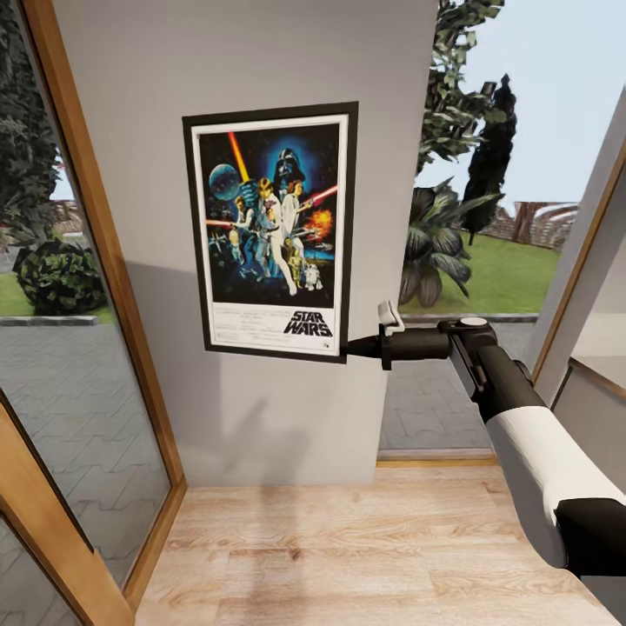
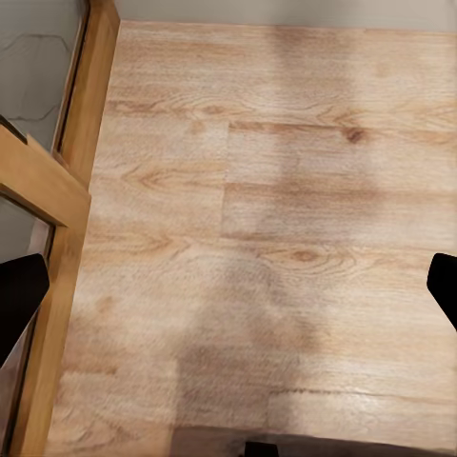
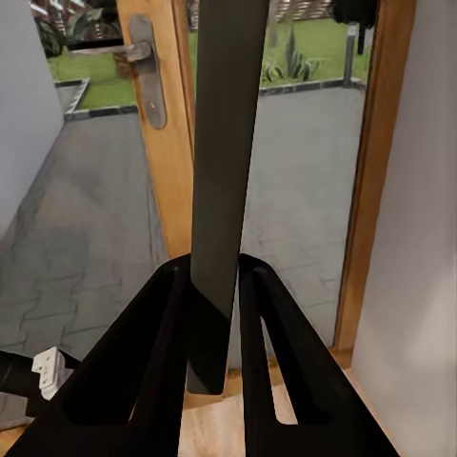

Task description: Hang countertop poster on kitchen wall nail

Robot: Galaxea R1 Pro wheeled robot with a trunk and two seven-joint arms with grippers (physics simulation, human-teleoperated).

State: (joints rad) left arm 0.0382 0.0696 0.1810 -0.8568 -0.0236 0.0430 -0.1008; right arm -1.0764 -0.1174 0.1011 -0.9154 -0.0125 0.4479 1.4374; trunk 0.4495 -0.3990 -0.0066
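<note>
Grey wall panel [image 1: 261,69] straight ahead, and the poster [image 1: 271,230] is held in front of it, upright, Star Wars logo at the bottom. Right gripper [image 1: 346,349] comes in from the right and has the poster's lower right corner. In the right wrist view the 2 fingers [image 3: 143,362] are clamped on the dark edge of the poster [image 3: 224,171], so that hand is definitely grasping it.

Around it: wood-framed glass door [image 1: 96,261] on the left, wooden door with a metal handle [image 3: 148,71] seen past the poster's edge, paving and bushes [image 1: 61,276] outside, light wood floor [image 1: 348,548] below. Nothing sits between the arm and the wall.

Left gripper [image 2: 228,295] points at the floor [image 2: 267,190], its dark fingertips [image 2: 19,295] spread wide with nothing between them.
</note>
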